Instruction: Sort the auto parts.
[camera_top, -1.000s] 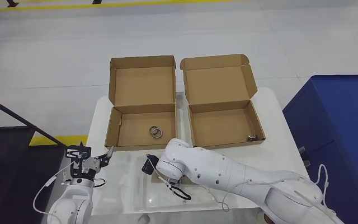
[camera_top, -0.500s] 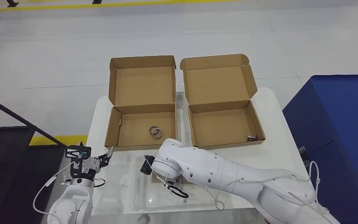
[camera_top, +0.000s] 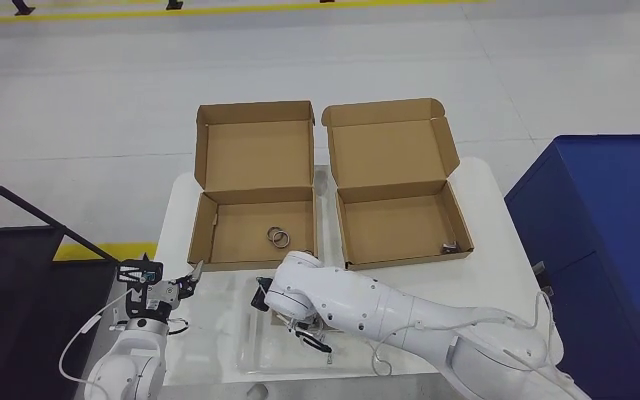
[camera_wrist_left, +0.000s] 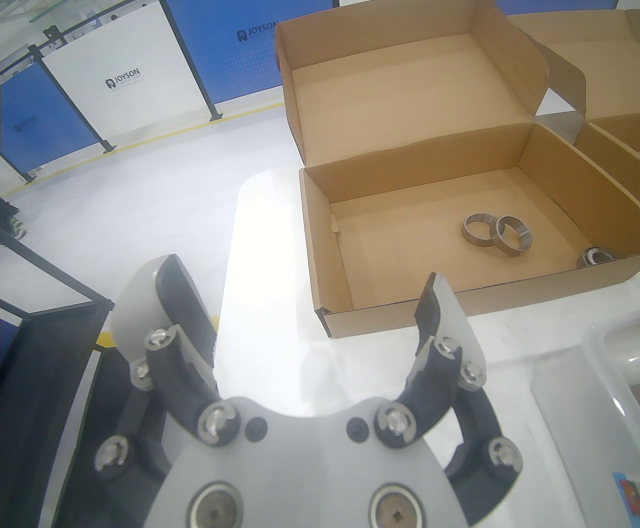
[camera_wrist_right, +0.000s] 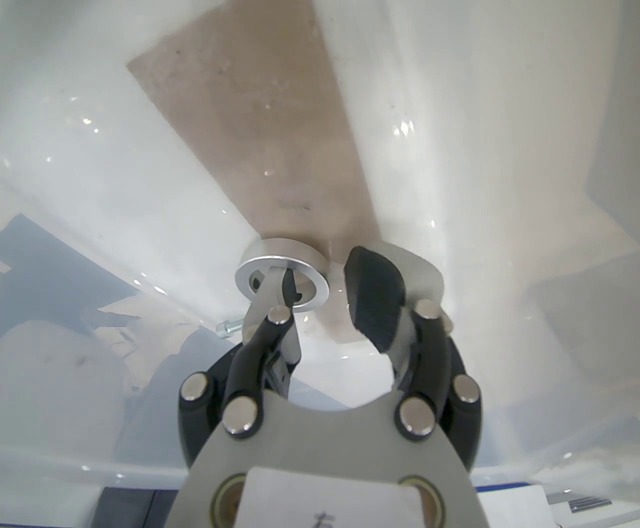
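A silver ring (camera_wrist_right: 282, 280) lies in the clear plastic tray (camera_wrist_right: 500, 150). My right gripper (camera_wrist_right: 325, 272) is open over it, one finger down through the ring's hole and the other pad just outside its rim. In the top view the right arm (camera_top: 340, 300) covers this spot in the tray (camera_top: 270, 350). The left cardboard box (camera_top: 215, 228) holds two metal rings (camera_top: 277, 236) and, in the left wrist view, a dark bearing (camera_wrist_left: 595, 256) in its corner. The right box (camera_top: 400, 228) holds a small part (camera_top: 450, 246). My left gripper (camera_wrist_left: 320, 310) hangs open at the table's front left corner, holding nothing.
A small bolt (camera_wrist_right: 227, 327) lies in the tray beside the ring. Both box lids (camera_top: 255, 150) stand open at the back. A blue cabinet (camera_top: 590, 220) stands to the right of the white table (camera_top: 480, 190).
The right arm has shifted a little to the left over the tray. The left arm has not moved.
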